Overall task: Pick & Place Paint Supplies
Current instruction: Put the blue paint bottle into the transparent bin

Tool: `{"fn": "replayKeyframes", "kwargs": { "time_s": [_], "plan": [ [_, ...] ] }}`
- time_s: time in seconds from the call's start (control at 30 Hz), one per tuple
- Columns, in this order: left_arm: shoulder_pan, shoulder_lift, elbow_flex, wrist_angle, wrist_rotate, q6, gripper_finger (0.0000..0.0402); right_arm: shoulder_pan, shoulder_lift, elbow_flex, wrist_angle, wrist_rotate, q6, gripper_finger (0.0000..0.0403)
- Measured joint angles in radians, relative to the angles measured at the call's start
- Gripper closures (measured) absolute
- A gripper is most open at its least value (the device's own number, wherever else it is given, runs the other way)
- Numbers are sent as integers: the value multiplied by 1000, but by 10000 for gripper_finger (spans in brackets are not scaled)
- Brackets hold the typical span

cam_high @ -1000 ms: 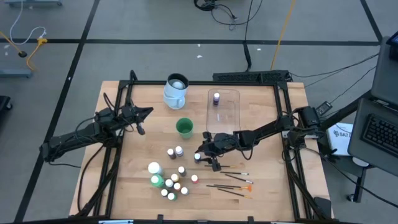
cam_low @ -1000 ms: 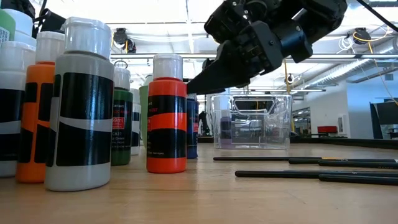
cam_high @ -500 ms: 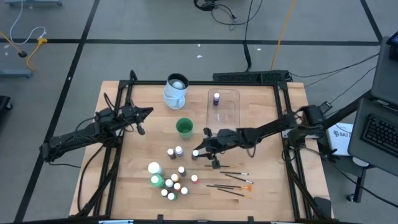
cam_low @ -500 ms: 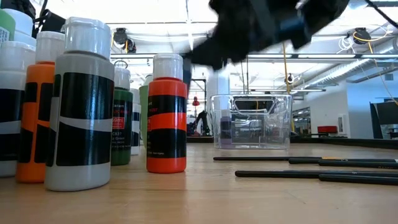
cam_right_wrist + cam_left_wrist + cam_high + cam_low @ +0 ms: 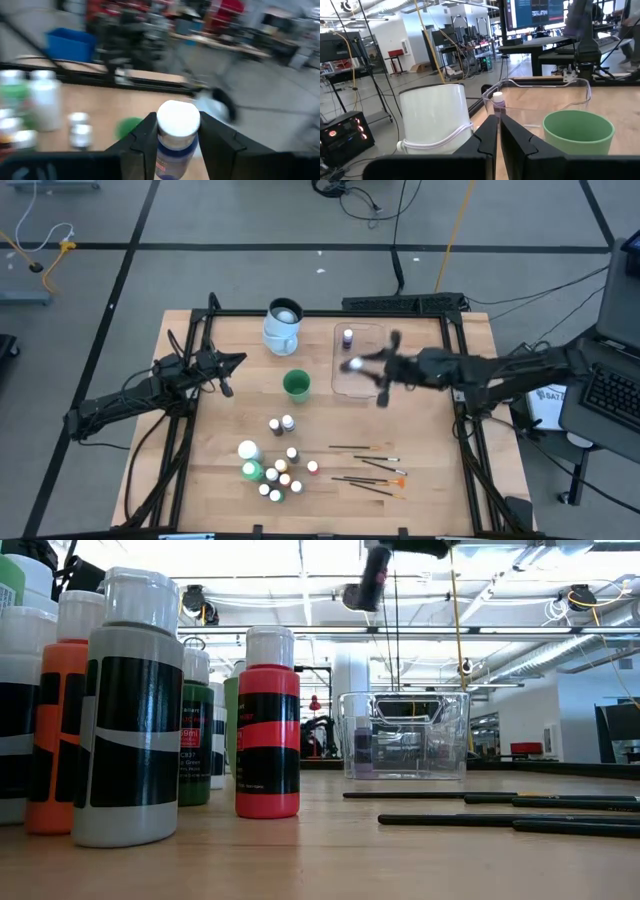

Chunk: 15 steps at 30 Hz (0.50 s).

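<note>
My right gripper [image 5: 356, 366] hangs over the clear tub [image 5: 360, 380], shut on a tiny blue paint bottle with a white cap [image 5: 178, 120]. In the low view it sits high above the tub [image 5: 405, 735]. A purple bottle [image 5: 347, 338] stands inside the tub. More tiny bottles [image 5: 277, 477], two larger white and green bottles [image 5: 248, 460] and two small bottles [image 5: 281, 423] stand on the near-left of the table. Thin brushes [image 5: 370, 472] lie flat on the table to their right. My left gripper [image 5: 498, 135] waits shut at the table's left, short of the jug. My right gripper pinches the blue bottle between its two fingers [image 5: 142, 142], on the upper body just under the white cap [image 5: 175, 150]. The fingers reach in from the table's right. The bottle is lifted clear, above the tub.
A pale jug [image 5: 283, 326] stands at the far edge and a green cup [image 5: 296, 385] beside the tub. In the low view, grey, orange and red bottles [image 5: 268, 725] fill the near left. Black frame rails run along the table's sides.
My right gripper has risen from among the bottles at the table's middle and swung toward the far right, ending over the tub. It has carried the blue bottle with it, lifted clear of the table.
</note>
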Motion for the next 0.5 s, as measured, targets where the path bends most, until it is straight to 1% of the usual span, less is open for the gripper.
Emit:
{"fn": "replayKeyframes", "kwargs": {
  "time_s": [0.07, 0.17, 0.23, 0.33, 0.43, 0.5],
  "plan": [
    [0, 0, 0, 1, 0, 3, 376, -41, -28, 0, -41, 17, 15, 295],
    [0, 0, 0, 1, 0, 4, 376, -112, -26, -11, -69, 17, 47, 295],
    [0, 0, 0, 1, 0, 4, 376, -164, -8, -42, -48, 17, 55, 295],
    [0, 0, 0, -1, 0, 0, 376, -253, 24, -121, 46, -3, 55, 295],
    [0, 0, 0, -11, 0, -2, 376, -358, 48, -222, 212, -156, 63, 295],
    [0, 0, 0, -18, 0, -2, 376, -423, 54, -268, 279, -235, 99, 295]
  ]
}}
